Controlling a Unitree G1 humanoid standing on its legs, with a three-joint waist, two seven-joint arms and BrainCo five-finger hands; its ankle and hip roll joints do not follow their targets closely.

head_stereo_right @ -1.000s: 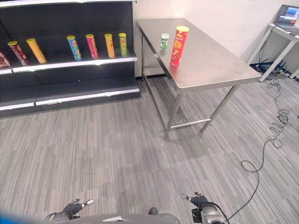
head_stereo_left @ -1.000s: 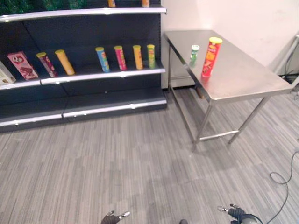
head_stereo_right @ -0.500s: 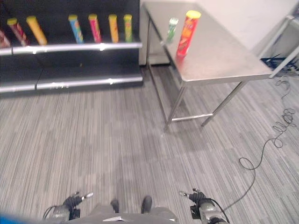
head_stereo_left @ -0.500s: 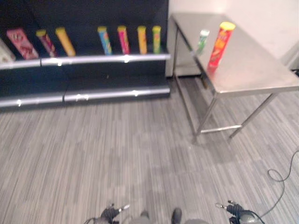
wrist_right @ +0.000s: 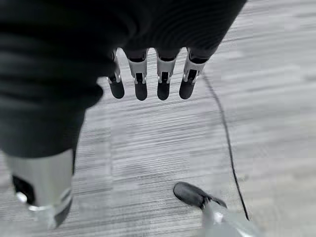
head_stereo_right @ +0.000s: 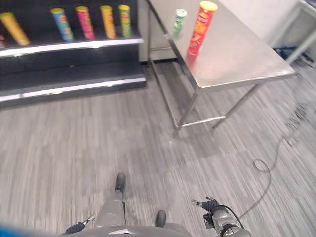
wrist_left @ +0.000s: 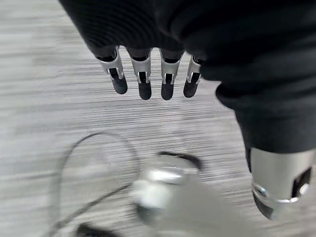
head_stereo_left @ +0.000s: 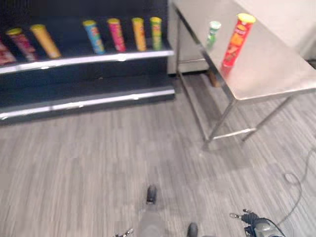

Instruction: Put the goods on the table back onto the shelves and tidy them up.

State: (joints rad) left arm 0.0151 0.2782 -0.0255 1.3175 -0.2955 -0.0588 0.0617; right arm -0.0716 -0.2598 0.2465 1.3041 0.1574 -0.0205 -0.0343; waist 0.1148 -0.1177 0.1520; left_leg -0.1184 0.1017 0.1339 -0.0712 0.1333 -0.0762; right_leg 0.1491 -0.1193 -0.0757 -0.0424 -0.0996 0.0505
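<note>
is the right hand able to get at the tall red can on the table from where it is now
Probably not yet. The right hand hangs low and open, with bare floor between it and the table, where the tall red can stands upright.

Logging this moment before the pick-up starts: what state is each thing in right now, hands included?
Red can: upright on the table.
Small green can: upright on the table, beside the red can.
Four cans on the shelf: upright, in a row.
Yellow can: upright on the shelf.
Left hand: open, empty.
Right hand: open, empty.
</note>
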